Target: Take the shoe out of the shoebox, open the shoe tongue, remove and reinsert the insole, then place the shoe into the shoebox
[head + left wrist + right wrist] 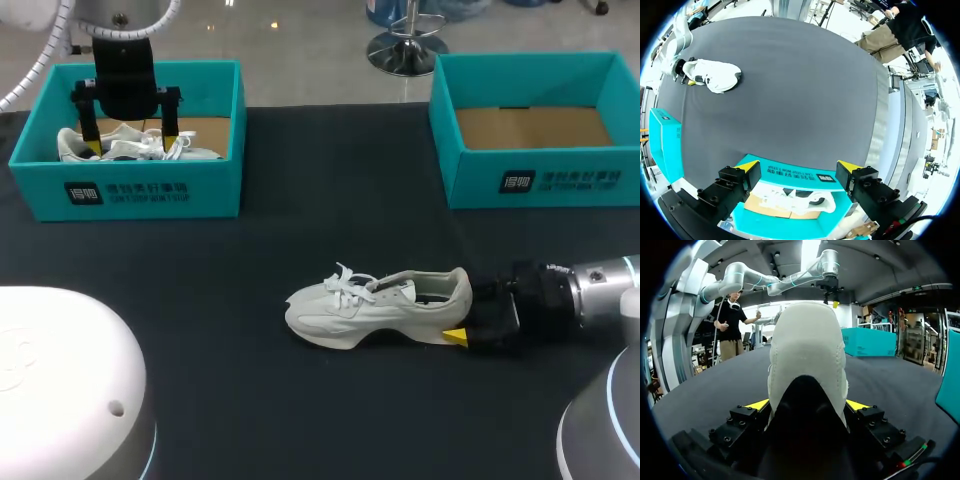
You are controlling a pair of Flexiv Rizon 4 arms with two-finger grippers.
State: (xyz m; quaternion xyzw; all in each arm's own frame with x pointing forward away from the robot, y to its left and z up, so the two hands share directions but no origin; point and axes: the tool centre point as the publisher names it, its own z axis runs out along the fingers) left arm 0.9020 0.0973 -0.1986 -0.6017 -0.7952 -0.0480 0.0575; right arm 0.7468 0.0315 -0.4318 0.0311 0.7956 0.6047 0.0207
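Note:
A white sneaker (370, 305) lies on its sole in the middle of the black table, toe to the left; it also shows in the left wrist view as the sneaker (715, 75). My right gripper (468, 312) is at its heel. In the right wrist view the heel (807, 350) fills the gap of the right gripper (807, 405), and both yellow-tipped fingers press its sides. A second white shoe (200, 152) lies in the teal left shoebox (140, 185). My left gripper (130, 143) hangs open above that shoe (795, 200), holding nothing, both its fingers on the inner side of the box's front wall.
An empty teal shoebox (540, 180) with a brown cardboard floor stands at the back right. A white rounded robot base (60, 380) sits at the front left, another base (600, 430) at the front right.

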